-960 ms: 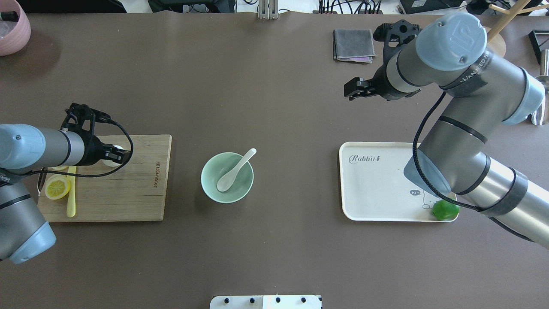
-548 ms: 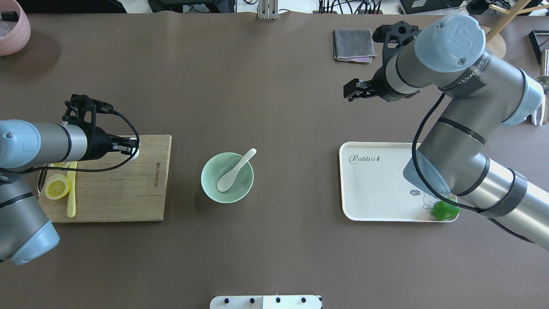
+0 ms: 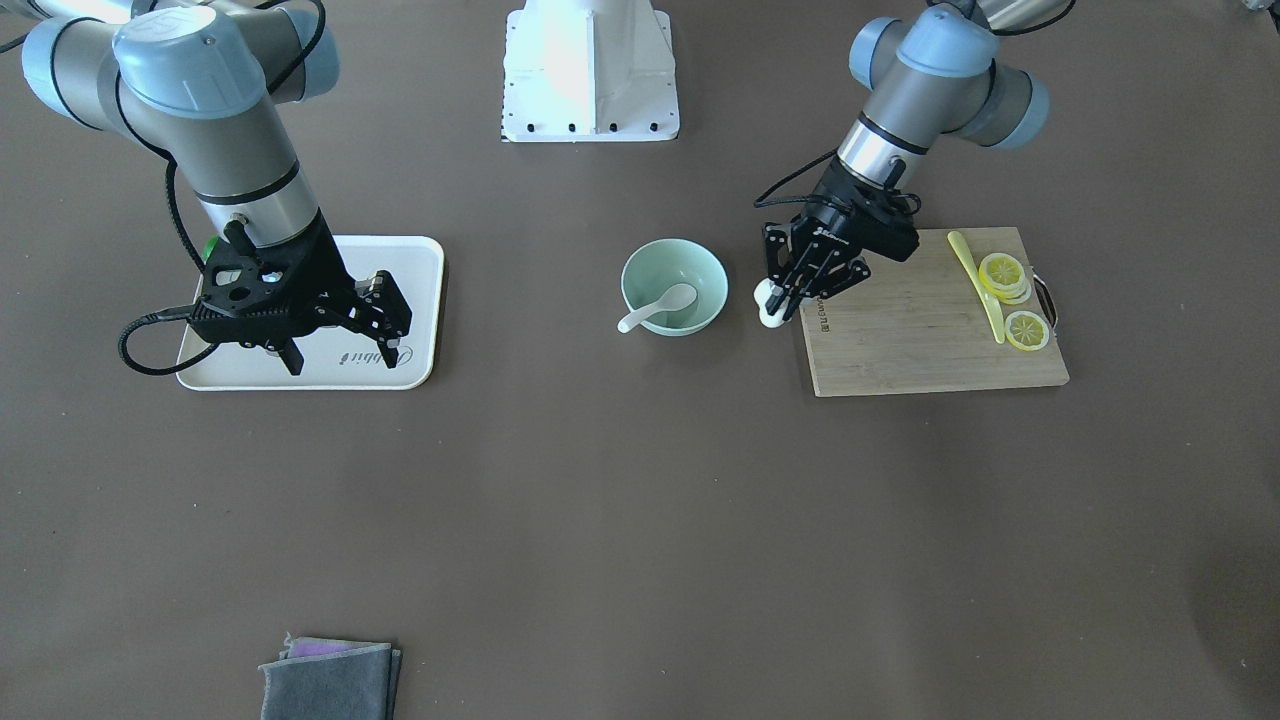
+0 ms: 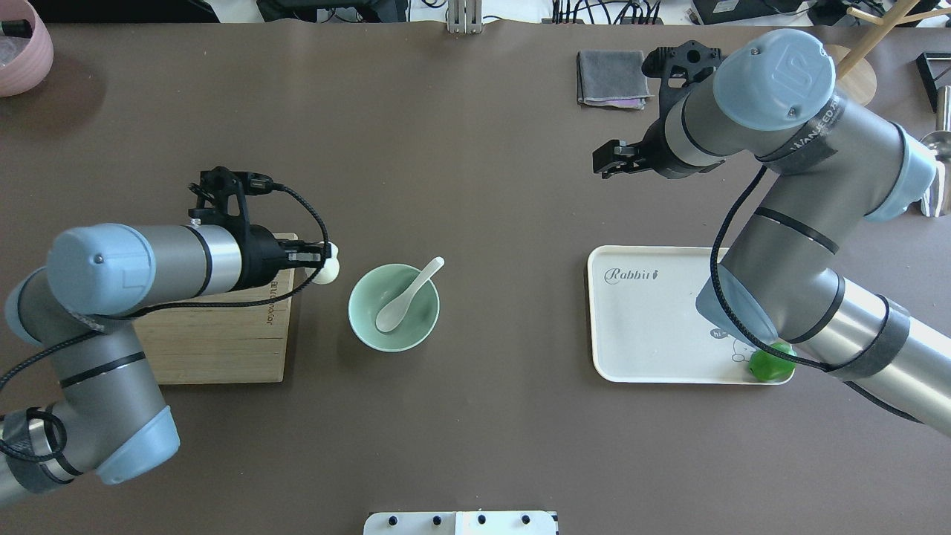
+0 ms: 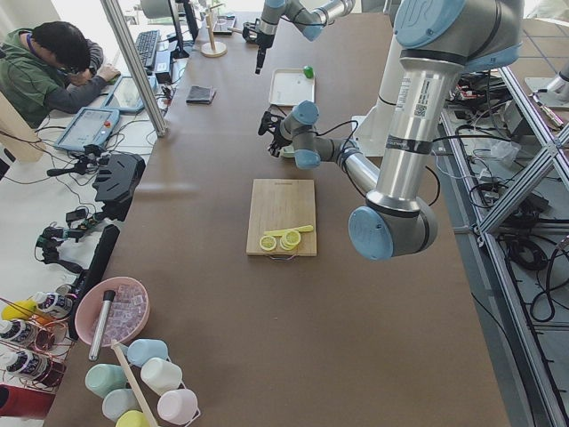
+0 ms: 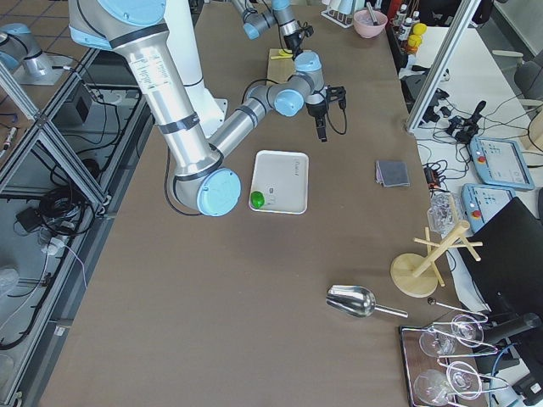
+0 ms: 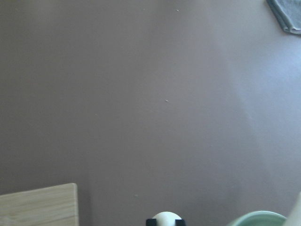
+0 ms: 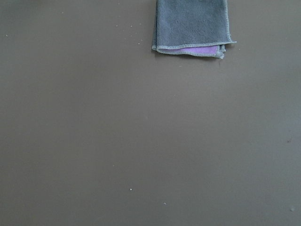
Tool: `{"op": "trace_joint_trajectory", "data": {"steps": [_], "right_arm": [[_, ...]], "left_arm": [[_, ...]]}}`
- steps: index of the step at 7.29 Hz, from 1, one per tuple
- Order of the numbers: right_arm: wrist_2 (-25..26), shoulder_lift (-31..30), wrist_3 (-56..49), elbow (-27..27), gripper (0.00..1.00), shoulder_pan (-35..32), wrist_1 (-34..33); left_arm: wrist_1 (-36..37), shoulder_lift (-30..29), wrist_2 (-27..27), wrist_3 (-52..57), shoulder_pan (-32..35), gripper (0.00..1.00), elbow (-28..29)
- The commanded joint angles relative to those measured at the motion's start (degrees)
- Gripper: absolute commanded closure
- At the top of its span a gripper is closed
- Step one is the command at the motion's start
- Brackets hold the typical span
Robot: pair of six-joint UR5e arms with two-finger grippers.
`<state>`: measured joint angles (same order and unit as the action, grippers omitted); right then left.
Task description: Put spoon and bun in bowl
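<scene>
**Bun held just short of the bowl, spoon already inside**

The left gripper [image 4: 321,260], its fingers closed on the small white bun [image 4: 328,272], holds it in the air just past the edge of the wooden cutting board [image 4: 223,342] and just beside the rim of the mint-green bowl [image 4: 356,316], not yet over it. The white spoon [image 4: 405,293] already lies in the bowl, scoop down in the basin and handle propped on the far rim, so half the job looks done. What appears to be left is to bring the bun over the bowl and let it go. The right gripper [image 4: 603,161] hangs well apart over bare table beyond the white tray [image 4: 654,327], its fingers parted and holding nothing
</scene>
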<state>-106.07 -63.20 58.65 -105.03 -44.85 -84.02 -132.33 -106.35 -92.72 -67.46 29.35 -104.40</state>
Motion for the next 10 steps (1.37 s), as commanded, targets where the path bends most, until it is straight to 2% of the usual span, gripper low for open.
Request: {"op": "trace_joint_trajectory", "data": {"steps": [1,2,3,7,8,9,10], "right_arm": [[0.4,0.0,0.1,0.0,0.0,0.1,0.0],[0.5,-0.1,0.1,0.0,0.0,0.2,0.0],[0.5,-0.1,0.1,-0.1,0.0,0.2,0.0],[0.4,-0.5,-0.1,-0.2,0.0,0.2,0.1],[0.3,-1.3,-1.1,-0.3,0.0,0.1,0.2],[0.2,-2.2,-1.9,-0.4,0.0,-0.5,0.1],[-1.0,-3.8,-7.0,-0.4,0.0,-2.8,0.0]], "left_arm": [[0.2,-4.6,9.4,-2.9,-9.5,0.98,1.1],[0.2,-5.3,9.8,-2.9,-10.4,0.34,1.6],[-0.5,-5.3,9.8,-3.0,-10.5,0.03,1.5],[0.5,-5.3,9.1,-2.3,-7.8,0.03,0.2],[1.8,-3.6,4.2,-2.0,-4.5,0.02,0.1],[5.7,-1.8,-5.0,-0.8,2.0,0.02,-0.5],[8.4,1.2,-11.8,8.3,7.2,0.02,-2.1]]}}
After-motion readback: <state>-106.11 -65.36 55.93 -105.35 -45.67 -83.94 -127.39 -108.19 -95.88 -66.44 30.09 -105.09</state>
